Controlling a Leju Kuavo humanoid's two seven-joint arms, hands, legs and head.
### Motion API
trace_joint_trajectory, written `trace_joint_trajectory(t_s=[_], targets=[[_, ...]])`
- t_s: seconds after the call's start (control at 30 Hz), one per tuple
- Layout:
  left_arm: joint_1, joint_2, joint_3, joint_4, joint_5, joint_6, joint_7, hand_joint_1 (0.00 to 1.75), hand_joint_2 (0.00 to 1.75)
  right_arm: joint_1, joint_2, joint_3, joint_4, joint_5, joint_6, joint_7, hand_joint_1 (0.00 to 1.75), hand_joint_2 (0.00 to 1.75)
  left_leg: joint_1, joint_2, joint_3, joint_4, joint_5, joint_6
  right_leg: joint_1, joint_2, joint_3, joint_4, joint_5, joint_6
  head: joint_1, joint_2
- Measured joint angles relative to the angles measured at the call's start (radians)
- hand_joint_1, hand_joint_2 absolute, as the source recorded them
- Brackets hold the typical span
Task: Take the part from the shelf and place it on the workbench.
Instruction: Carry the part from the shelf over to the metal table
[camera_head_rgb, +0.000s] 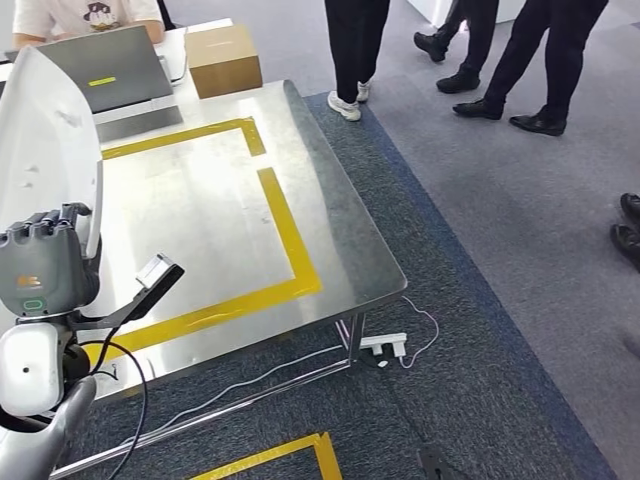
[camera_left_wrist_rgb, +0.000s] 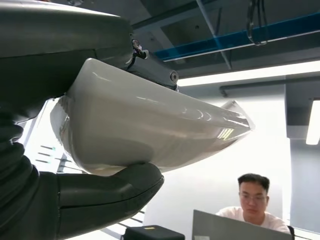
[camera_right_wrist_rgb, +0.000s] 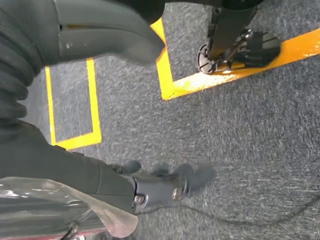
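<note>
Grey carpet floor (camera_head_rgb: 490, 300) covers the right and near side of the scene, with yellow tape outlines (camera_right_wrist_rgb: 73, 107) on it. Steel desk (camera_head_rgb: 340, 230) sits left of centre, shiny top, with a yellow tape rectangle (camera_head_rgb: 290, 235) marked on it. White moulded part (camera_head_rgb: 45, 140) is at the near left, held up above the desk's near-left edge, not resting on it. In the left wrist view the part (camera_left_wrist_rgb: 151, 125) runs long and curved, thumb under it, fingers (camera_left_wrist_rgb: 94, 40) over the top. Left hand (camera_head_rgb: 45, 265) grips the part, fingers wrapped on its lower edge. Right hand (camera_right_wrist_rgb: 124, 185) hangs low over the carpet; fingers (camera_right_wrist_rgb: 196, 176) dark and blurred, can't tell if spread or curled, nothing seen in them. Grey laptop (camera_head_rgb: 113, 70) on a white table behind the desk, cardboard box (camera_head_rgb: 223, 58) just right of it. Person in a white shirt (camera_left_wrist_rgb: 256, 207) sits behind the laptop. Several people's legs and shoes (camera_head_rgb: 468, 60) stand on the floor far right. White power strip (camera_head_rgb: 383, 345) with cable lies on the carpet by the desk's near-right leg.
</note>
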Motion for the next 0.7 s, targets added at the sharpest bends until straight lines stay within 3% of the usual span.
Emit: trace_joint_trajectory(t_s=[0.07,0.1,0.13,0.2,0.27,0.33,0.37,0.43,0.47,0.5,0.57,0.6,0.63,0.7], targets=[[-0.001,-0.003,-0.007,0.002,0.0,-0.004,0.004,1.75,1.75,0.002,0.0,-0.007,0.0,0.001,0.0,0.0,0.0,1.75,0.004,0.015,-0.041,0.084,-0.021,-0.004,0.002,-0.029,0.004,0.0,-0.005,-0.002,0.0,0.0],[-0.002,-0.004,-0.01,0.003,0.0,-0.006,0.007,1.75,1.75,0.002,0.0,-0.01,0.0,0.002,0.0,0.0,0.0,1.75,0.005,0.018,-0.037,0.075,-0.004,-0.004,0.003,-0.042,0.006,0.001,-0.007,-0.001,0.0,0.0],[-0.003,-0.004,-0.014,0.003,0.0,-0.006,0.009,1.75,1.75,0.001,0.0,-0.013,0.0,0.002,-0.001,0.0,0.0,1.75,0.004,0.024,-0.011,0.025,0.029,-0.001,0.003,-0.055,0.011,0.001,-0.011,0.0,-0.001,0.0],[-0.009,-0.005,-0.021,0.004,0.0,-0.006,0.012,1.75,1.75,0.0,0.0,-0.017,-0.001,0.004,-0.001,0.0,0.0,1.75,-0.004,0.064,0.059,-0.112,0.087,0.007,0.007,-0.078,0.021,0.001,-0.019,0.007,-0.001,0.0],[-0.017,-0.007,-0.027,0.004,0.0,-0.006,0.013,1.75,1.75,0.0,0.0,-0.021,-0.002,0.005,0.0,0.0,0.0,1.75,-0.014,0.095,0.094,-0.185,0.099,0.018,0.013,-0.1,0.028,-0.001,-0.026,0.016,-0.001,0.0],[-0.02,-0.008,-0.03,0.004,0.0,-0.006,0.013,1.75,1.75,-0.001,0.0,-0.025,-0.003,0.006,0.0,0.0,0.0,1.75,-0.017,0.08,0.093,-0.193,0.095,0.029,0.016,-0.124,0.034,-0.006,-0.03,0.026,0.0,0.0],[-0.02,-0.009,-0.03,0.004,0.0,-0.006,0.013,1.75,1.75,-0.002,0.0,-0.025,-0.005,0.007,0.0,-0.001,0.0,1.75,-0.015,0.068,0.094,-0.197,0.096,0.034,0.015,-0.118,0.035,-0.004,-0.036,0.032,0.001,0.0],[-0.025,-0.012,-0.033,0.005,0.0,-0.006,0.013,1.75,1.75,-0.005,0.0,-0.029,-0.007,0.008,0.0,-0.002,0.0,1.75,-0.008,0.048,0.098,-0.205,0.1,0.046,0.011,-0.064,0.013,0.045,-0.07,0.04,0.006,0.0],[-0.027,-0.014,-0.034,0.005,0.0,-0.006,0.012,1.75,1.75,-0.005,0.0,-0.031,-0.008,0.009,0.0,-0.003,0.0,1.75,-0.005,0.039,0.099,-0.206,0.101,0.05,0.009,-0.029,-0.017,0.103,-0.1,0.042,0.009,0.0],[-0.029,-0.016,-0.036,0.005,0.0,-0.006,0.012,1.75,1.75,-0.004,0.0,-0.034,-0.008,0.009,0.001,-0.004,0.0,1.75,-0.005,0.029,0.099,-0.206,0.1,0.053,0.009,-0.008,-0.054,0.175,-0.13,0.042,0.012,0.0],[-0.029,-0.019,-0.04,0.007,0.0,-0.006,0.012,1.75,1.75,0.001,0.0,-0.039,-0.008,0.009,0.001,-0.003,0.0,1.75,-0.005,0.006,0.099,-0.205,0.099,0.056,0.009,0.005,-0.122,0.287,-0.157,0.044,0.014,0.0],[-0.029,-0.02,-0.042,0.009,0.0,-0.006,0.012,1.75,1.75,0.004,0.0,-0.04,-0.008,0.009,0.001,-0.003,0.0,1.75,-0.005,-0.006,0.1,-0.204,0.098,0.056,0.01,0.006,-0.133,0.289,-0.139,0.043,0.015,0.0],[-0.029,-0.021,-0.043,0.01,0.0,-0.007,0.011,1.75,1.75,0.005,0.0,-0.041,-0.008,0.009,0.001,-0.003,0.0,1.75,-0.005,-0.016,0.102,-0.204,0.097,0.056,0.01,0.006,-0.125,0.252,-0.102,0.041,0.015,0.0],[-0.03,-0.023,-0.045,0.011,0.0,-0.006,0.01,1.75,1.75,0.002,0.0,-0.043,-0.008,0.009,0.004,-0.007,0.0,1.75,-0.007,-0.03,0.105,-0.199,0.092,0.051,0.01,0.015,-0.074,0.111,-0.018,0.035,0.017,0.0]])
